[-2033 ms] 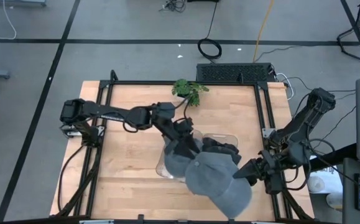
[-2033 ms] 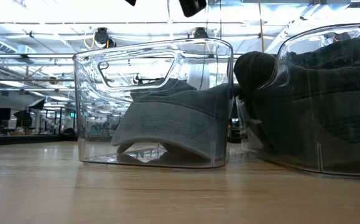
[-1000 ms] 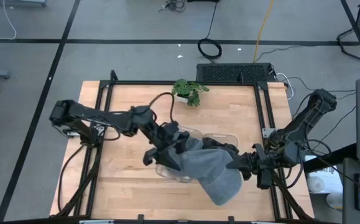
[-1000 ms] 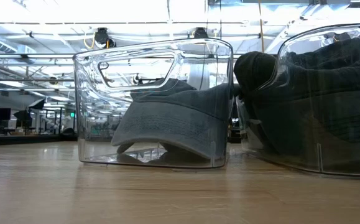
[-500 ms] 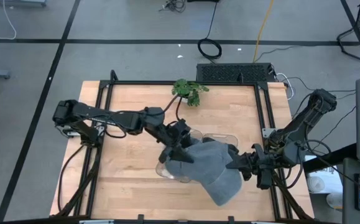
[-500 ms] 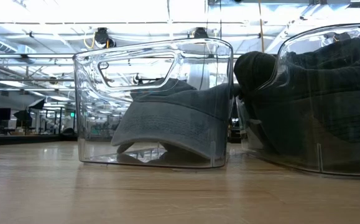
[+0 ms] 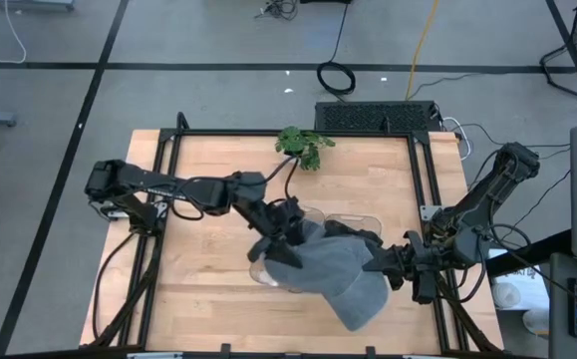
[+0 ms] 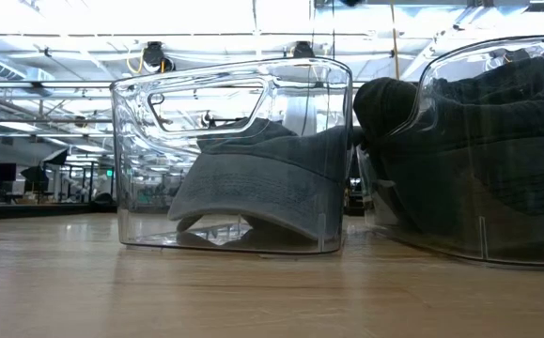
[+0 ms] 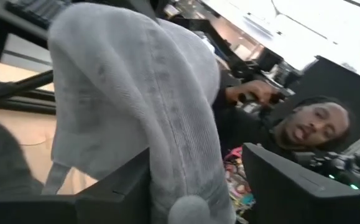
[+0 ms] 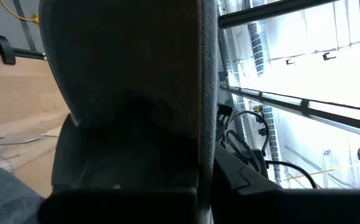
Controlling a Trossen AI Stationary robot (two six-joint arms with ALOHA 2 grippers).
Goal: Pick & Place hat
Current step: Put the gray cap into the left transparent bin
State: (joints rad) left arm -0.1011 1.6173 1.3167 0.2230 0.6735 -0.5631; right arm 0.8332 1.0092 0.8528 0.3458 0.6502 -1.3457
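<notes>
The right claw holds one grey hat above the clear bins on the table as the left claw closes on it.

The grey hat (image 7: 340, 271) hangs between both arms over the wooden table (image 7: 208, 199), covering part of the clear bin (image 8: 229, 155) below it. The left claw (image 7: 286, 242) is still closing on the hat's edge nearest the table's middle, and in its wrist view the cloth (image 9: 136, 106) shows between its open dark fingers (image 9: 114, 193). The right claw (image 7: 380, 267) grips the opposite edge, its wrist view filled by the brim (image 10: 136, 93). A second cap (image 8: 262, 192) lies inside the clear bin, and dark hats (image 8: 459, 160) fill the neighbouring bin. A small plant (image 7: 303, 146) sits at the table's far edge. A person (image 9: 307, 127) shows beyond the table.
</notes>
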